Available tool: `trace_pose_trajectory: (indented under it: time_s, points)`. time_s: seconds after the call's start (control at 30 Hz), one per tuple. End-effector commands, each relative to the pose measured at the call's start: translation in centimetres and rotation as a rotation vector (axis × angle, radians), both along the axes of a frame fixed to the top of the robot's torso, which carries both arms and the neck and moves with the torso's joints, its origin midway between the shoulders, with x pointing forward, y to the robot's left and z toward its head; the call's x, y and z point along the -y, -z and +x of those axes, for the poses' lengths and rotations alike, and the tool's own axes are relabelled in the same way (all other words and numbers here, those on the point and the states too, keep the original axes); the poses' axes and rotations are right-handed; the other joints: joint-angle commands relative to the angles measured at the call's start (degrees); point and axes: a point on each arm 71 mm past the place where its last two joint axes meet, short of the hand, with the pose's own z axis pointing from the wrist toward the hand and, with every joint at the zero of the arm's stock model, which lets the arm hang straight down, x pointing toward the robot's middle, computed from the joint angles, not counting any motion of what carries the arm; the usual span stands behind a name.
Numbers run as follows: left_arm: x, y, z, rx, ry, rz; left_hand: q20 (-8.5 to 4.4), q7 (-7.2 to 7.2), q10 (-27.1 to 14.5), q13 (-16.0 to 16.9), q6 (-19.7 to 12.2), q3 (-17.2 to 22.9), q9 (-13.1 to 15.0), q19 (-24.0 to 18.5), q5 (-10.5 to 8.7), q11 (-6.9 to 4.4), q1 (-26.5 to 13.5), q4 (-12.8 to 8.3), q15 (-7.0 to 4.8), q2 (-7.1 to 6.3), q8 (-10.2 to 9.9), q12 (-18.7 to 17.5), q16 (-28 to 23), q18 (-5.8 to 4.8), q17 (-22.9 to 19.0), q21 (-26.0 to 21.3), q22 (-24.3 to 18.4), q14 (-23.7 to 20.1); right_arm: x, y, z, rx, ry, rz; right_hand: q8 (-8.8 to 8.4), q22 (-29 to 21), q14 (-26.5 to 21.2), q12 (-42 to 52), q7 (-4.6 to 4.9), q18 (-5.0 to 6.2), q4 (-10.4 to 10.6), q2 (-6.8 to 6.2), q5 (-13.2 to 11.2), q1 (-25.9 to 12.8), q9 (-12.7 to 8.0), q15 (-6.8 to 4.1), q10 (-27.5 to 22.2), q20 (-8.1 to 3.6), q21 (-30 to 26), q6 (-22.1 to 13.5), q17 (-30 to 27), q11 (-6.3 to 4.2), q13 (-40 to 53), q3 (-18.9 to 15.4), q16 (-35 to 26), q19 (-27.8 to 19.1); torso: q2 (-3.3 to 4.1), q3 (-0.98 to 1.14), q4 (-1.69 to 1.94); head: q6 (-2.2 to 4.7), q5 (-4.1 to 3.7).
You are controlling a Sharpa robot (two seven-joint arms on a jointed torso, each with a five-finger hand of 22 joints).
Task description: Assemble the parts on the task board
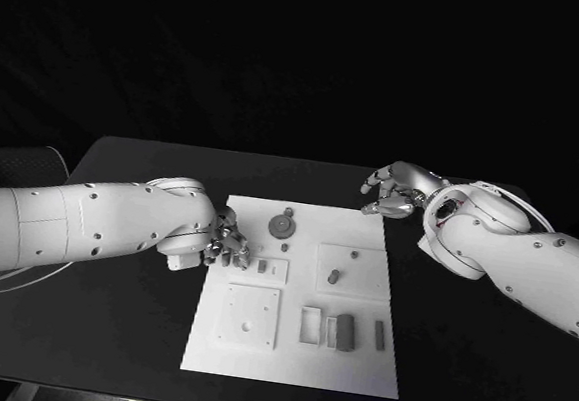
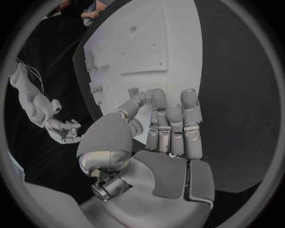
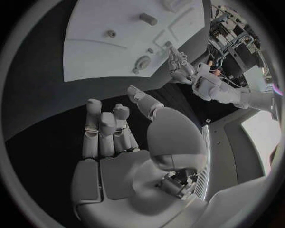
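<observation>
A black table (image 1: 96,335) stands in a dark room, and one white task board (image 1: 303,293) lies at its middle, long side running away from the robot. Counting from the board's near end: one square raised plate (image 1: 250,316) sits at the near left of the board, and just right of it two open white trays, a thick grey cylinder and a slim grey bar (image 1: 380,334) lie in a row. Past these, at the board's middle, one small square pad with a short peg (image 1: 269,268) lies on the left and one larger square pad (image 1: 345,266) on the right, carrying two small grey pieces. Farthest off, near the board's far end, one oval grey part (image 1: 282,226) lies flat with a small pin just beyond it. Two hands are present. The left hand (image 1: 214,246) hovers at the board's left edge beside the small peg pad, fingers nearly straight and side by side, the thumb tip brought up to the index fingertip, holding a small part between them; the oval part lies a little beyond it. The right hand (image 1: 396,192) hangs off the board's far right corner over bare table, fingers loosely curled yet apart, holding nothing, well apart from every part.
</observation>
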Motion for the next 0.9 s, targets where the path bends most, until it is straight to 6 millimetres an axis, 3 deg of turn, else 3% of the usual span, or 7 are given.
trace_pose_trajectory:
  time_s: [0.03,0.9]
  points:
    - [0.19,0.04,0.04,0.008,0.004,0.004,-1.36,-0.06,0.66,0.06,0.25,1.39,0.17,1.36,0.15,-0.28,0.83,-0.52,-1.97,0.49,2.63,0.26,0.4,0.64,0.07,0.19,1.38,1.74,-0.07,0.07,-0.05,-0.003,-0.009,-0.011,-0.28,0.97,-0.29,0.38,1.83,0.81,-0.04,-0.31,0.07,0.26,-0.05,0.08,-3.08,0.05,-0.26,2.0,-0.08,2.19,-0.06,-0.12,-0.04,-0.47,0.01,0.01,-0.04,0.01,-0.02]
    - [-0.09,0.1,0.14,0.019,0.027,0.054,-1.43,-0.08,0.56,0.09,0.08,1.52,-0.08,1.3,0.15,-0.32,0.81,-0.47,-2.03,0.47,3.02,0.44,0.53,0.64,0.16,0.41,1.35,1.68,-0.02,0.09,-0.08,-0.005,-0.008,-0.012,-0.29,0.97,-0.31,0.41,1.84,0.81,-0.03,-0.31,0.07,0.28,-0.07,0.09,-3.1,0.05,-0.27,1.99,-0.09,2.2,-0.09,-0.12,-0.03,-0.47,-0.03,-0.03,0.04,-0.17,-0.11]
